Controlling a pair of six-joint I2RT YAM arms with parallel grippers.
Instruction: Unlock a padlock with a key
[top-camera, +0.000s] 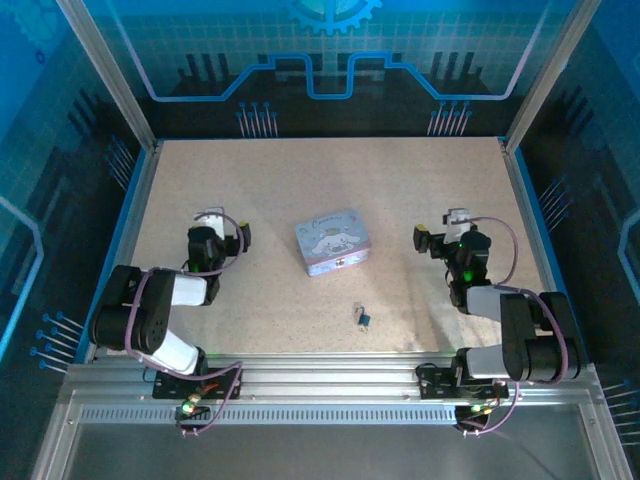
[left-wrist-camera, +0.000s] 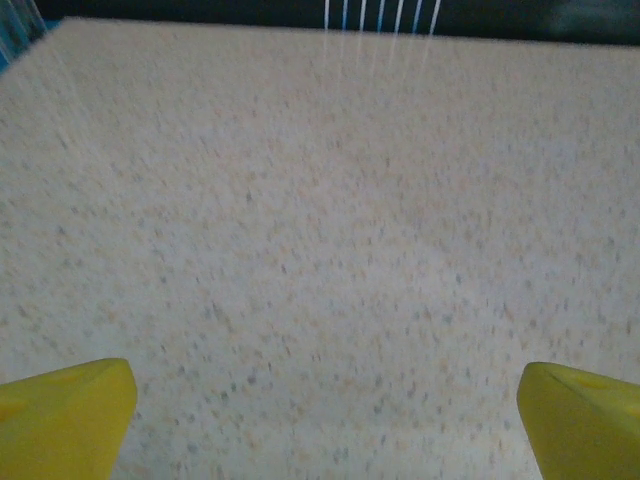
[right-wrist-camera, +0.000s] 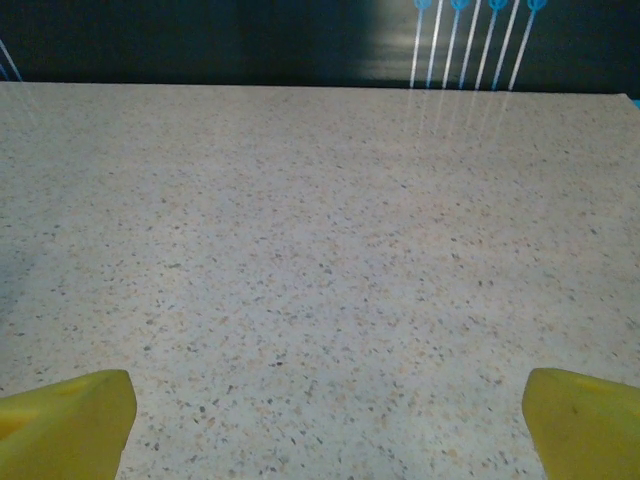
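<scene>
The tiny dark padlock lies on the speckled table near the front edge, just below the tin box. A thin dark sliver touching its upper left looks like the key; it is too small to tell apart from the padlock for sure. My left gripper rests at the left of the table, far from the padlock. In the left wrist view, my left gripper stands open over bare table. My right gripper sits at the right, also open, with nothing between its yellow fingers.
A lavender cartoon-printed tin box sits closed in the middle of the table, between the two arms. Metal frame posts and blue-lit walls enclose the table on three sides. A rail runs along the near edge.
</scene>
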